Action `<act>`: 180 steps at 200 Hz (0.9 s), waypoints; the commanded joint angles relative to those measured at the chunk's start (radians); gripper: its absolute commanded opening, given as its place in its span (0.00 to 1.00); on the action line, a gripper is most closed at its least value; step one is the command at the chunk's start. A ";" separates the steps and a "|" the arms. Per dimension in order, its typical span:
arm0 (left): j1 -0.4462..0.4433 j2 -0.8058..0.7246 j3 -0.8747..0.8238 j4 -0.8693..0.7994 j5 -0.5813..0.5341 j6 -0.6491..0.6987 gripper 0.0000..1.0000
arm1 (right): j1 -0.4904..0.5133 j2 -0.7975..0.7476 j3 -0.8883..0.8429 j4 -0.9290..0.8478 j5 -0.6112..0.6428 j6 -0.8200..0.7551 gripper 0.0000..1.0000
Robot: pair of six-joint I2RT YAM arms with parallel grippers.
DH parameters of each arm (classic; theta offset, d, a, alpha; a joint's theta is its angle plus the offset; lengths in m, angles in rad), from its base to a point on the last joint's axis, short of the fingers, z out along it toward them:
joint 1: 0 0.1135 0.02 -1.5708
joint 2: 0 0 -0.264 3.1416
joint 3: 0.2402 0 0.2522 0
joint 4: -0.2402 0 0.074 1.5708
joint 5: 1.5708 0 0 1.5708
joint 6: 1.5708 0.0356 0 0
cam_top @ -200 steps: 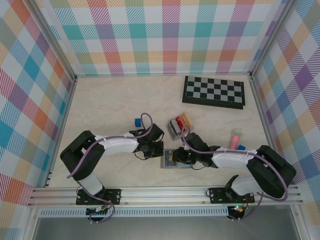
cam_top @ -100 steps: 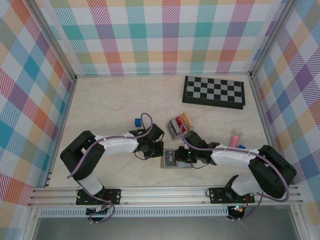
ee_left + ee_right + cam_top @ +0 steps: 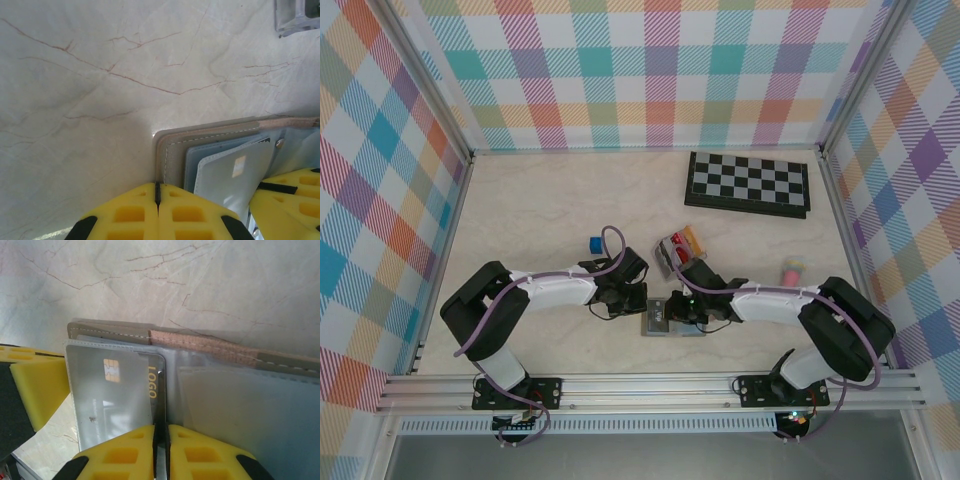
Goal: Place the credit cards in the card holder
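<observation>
Two arms reach inward in the top view and meet at the near middle of the pale marble counter point(image 3: 540, 210). The left gripper point(image 3: 623, 300) and the right gripper point(image 3: 682, 308) sit at opposite sides of the grey card holder point(image 3: 658, 324), which lies flat between them. Just behind the right gripper stands a small upright rack of coloured cards point(image 3: 678, 246). A blue block point(image 3: 594, 244) lies behind the left arm, a chessboard point(image 3: 748, 183) lies at the far right, and a pink item point(image 3: 790, 270) lies near the right wall.

From the left wrist, the left gripper's yellow fingers point(image 3: 125, 216) are pressed together with no gap. Their tips are at the left edge of the opened holder, whose clear inner sleeves are fanned out.

From the right wrist, the right gripper's jaws are narrow, with only a thin slit between them. A thin dark edge runs down into that slit, and I cannot tell whether it is pinched. A silver card point(image 3: 112, 390), with a chip and a yellow "LOGO" mark, lies in the holder's left sleeve. The left gripper's yellow pad is against the holder's left edge.
</observation>
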 commanded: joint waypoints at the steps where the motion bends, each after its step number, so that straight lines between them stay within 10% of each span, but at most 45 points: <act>1: 0.010 0.009 0.003 -0.065 -0.046 -0.006 0.01 | 0.013 -0.030 0.044 -0.077 0.044 -0.021 0.15; 136: 0.011 -0.029 0.015 -0.129 -0.109 -0.001 0.00 | 0.010 -0.160 0.125 -0.422 0.253 -0.099 0.31; 180: 0.012 -0.096 0.018 -0.153 -0.144 0.005 0.22 | 0.008 -0.222 0.266 -0.576 0.418 -0.183 0.47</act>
